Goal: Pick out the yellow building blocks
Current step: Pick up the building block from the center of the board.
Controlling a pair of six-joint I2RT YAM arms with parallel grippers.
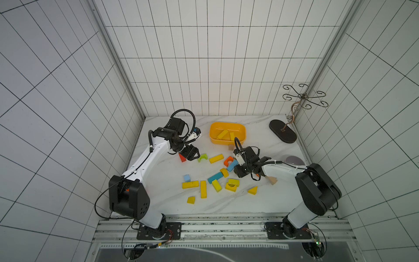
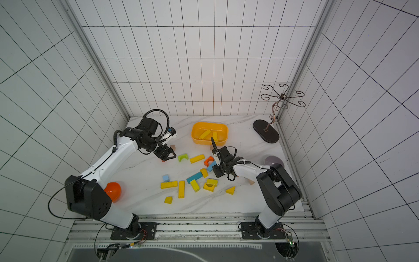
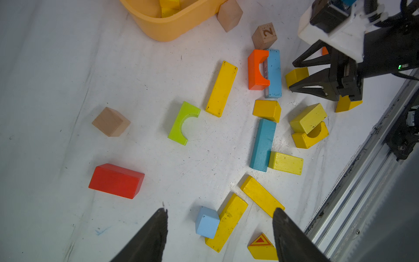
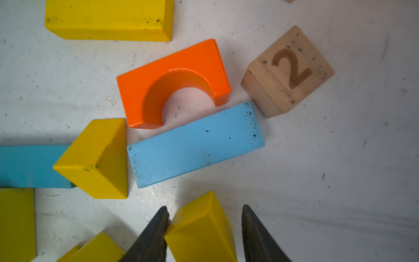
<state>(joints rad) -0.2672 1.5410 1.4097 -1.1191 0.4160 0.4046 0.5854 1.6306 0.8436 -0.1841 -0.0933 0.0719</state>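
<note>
Over the far-left part of the white surface (image 1: pixel 172 204), the left arm (image 1: pixel 145 160) climbs from its base at the near rail, folds at the elbow and stretches its forearm away toward the back wall. The wrist bends down, so the left gripper (image 1: pixel 195 156) points at the surface beside a red block (image 1: pixel 182 157) and a green arch (image 1: pixel 202 157). Its jaws are spread wide and hold nothing.

The right arm (image 1: pixel 283 170) comes in from the near-right base, humps at the elbow and lays its forearm toward the middle, with the wrist pitched steeply down. The right gripper (image 4: pixel 205 208) straddles one yellow block (image 4: pixel 199 229) lying on the surface near a blue bar (image 4: pixel 196 145) and an orange arch (image 4: pixel 174 84). One finger touches the block's side and the other stands a sliver off it — not a pinch yet.

The yellow building blocks (image 1: pixel 203 189) lie mostly scattered over the middle and near part of the surface — bars, wedges, an arch and chunky pieces. Two more lie inside the yellow-orange tub (image 1: pixel 226 142) at the back.
</note>
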